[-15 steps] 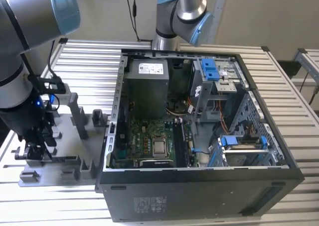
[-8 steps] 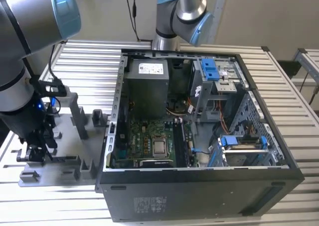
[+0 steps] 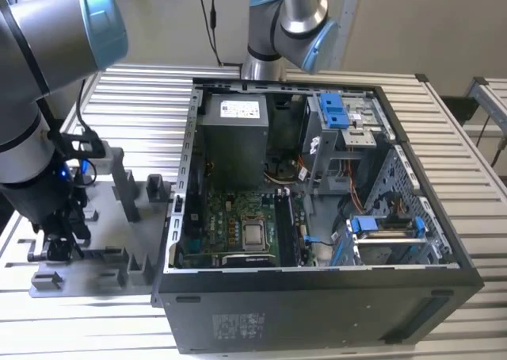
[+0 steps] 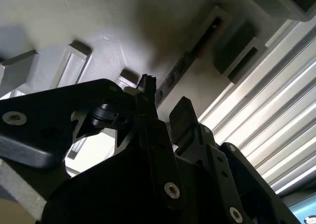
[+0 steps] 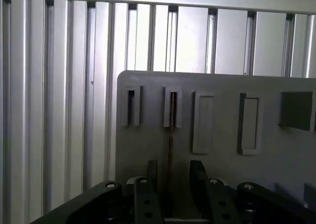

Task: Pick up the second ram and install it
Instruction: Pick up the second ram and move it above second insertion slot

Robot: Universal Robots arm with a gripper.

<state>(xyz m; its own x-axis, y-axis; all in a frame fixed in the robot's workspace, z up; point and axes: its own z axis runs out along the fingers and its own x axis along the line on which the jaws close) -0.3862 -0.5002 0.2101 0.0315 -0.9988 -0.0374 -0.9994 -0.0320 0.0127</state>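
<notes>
The second ram (image 5: pixel 171 135) stands on edge in a slot of the grey holder plate (image 5: pixel 276 150), showing as a thin dark strip. In the second wrist view the second ram (image 4: pixel 183 67) runs away from the fingertips towards a raised slot block. My gripper (image 5: pixel 173 173) is open and low over the plate, one black finger (image 5: pixel 152 170) on each side of the stick with small gaps. In the exterior view my gripper (image 3: pixel 62 245) hangs over the holder plate (image 3: pixel 103 217) at that view's left, beside the open computer case (image 3: pixel 317 312).
The case's motherboard (image 3: pixel 238 225) lies exposed, with blue plastic clips (image 3: pixel 334 110) and drive cages at the exterior view's right. Grey holder blocks (image 3: pixel 127 185) stand up from the plate near my arm. A second arm's base (image 3: pixel 277 35) rises behind the case on the ribbed aluminium table (image 5: pixel 64 110).
</notes>
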